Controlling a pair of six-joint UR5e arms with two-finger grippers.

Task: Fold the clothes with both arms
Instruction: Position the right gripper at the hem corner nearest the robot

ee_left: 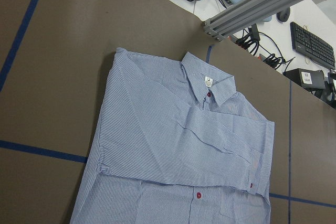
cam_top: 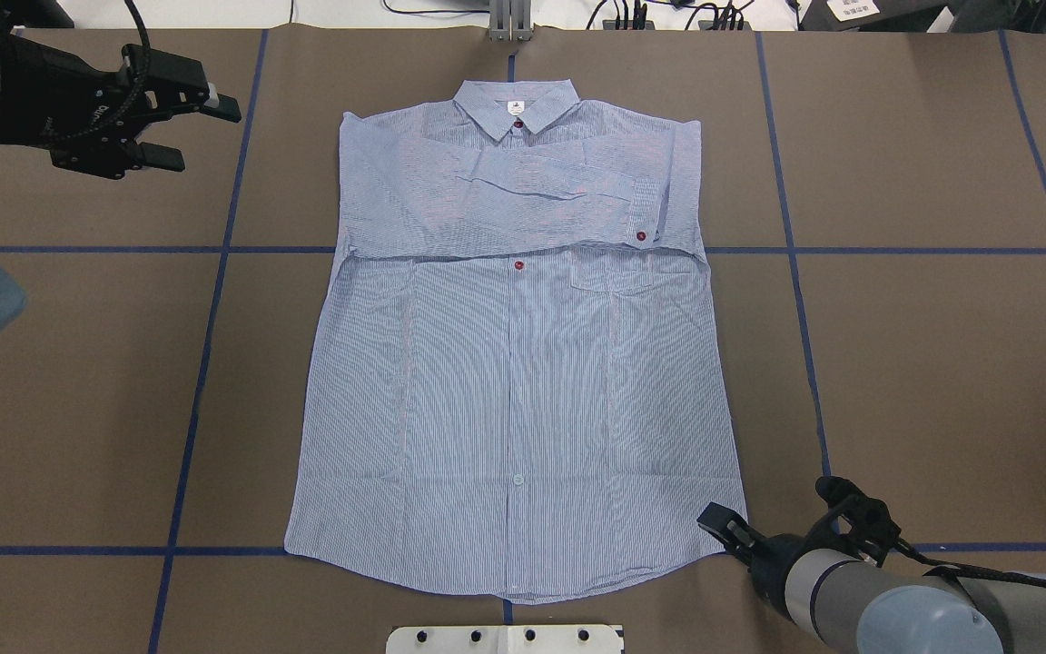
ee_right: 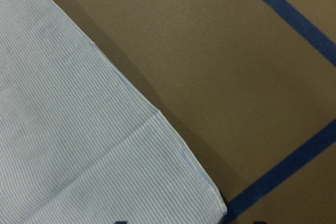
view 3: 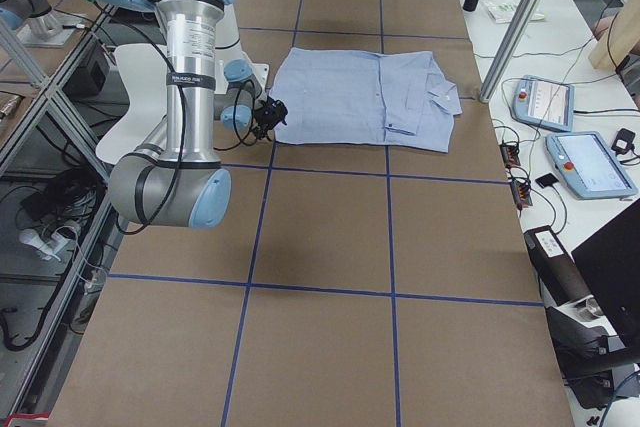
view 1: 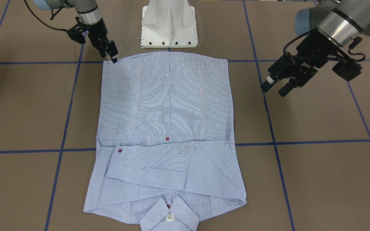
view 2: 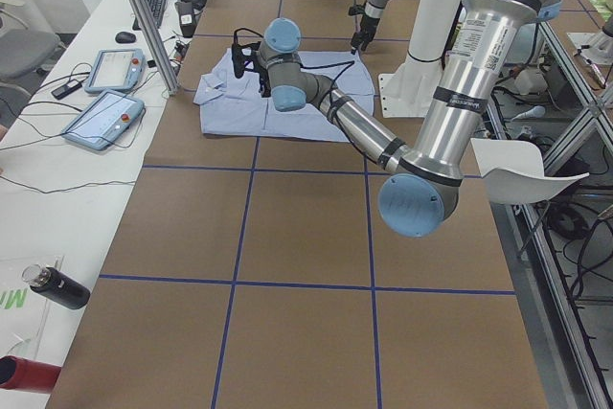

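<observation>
The light blue striped shirt lies flat and face up on the brown table, collar away from the robot, with both sleeves folded across the chest. It also shows in the front-facing view and the left wrist view. My right gripper is open, just at the hem corner nearest the robot; it also shows in the overhead view. My left gripper is open and empty, above the table, apart from the shirt's shoulder; it also shows in the front-facing view.
The white pedestal base stands just behind the hem. Blue tape lines cross the brown table. Teach pendants and bottles lie on the side table beyond the collar, past an aluminium post.
</observation>
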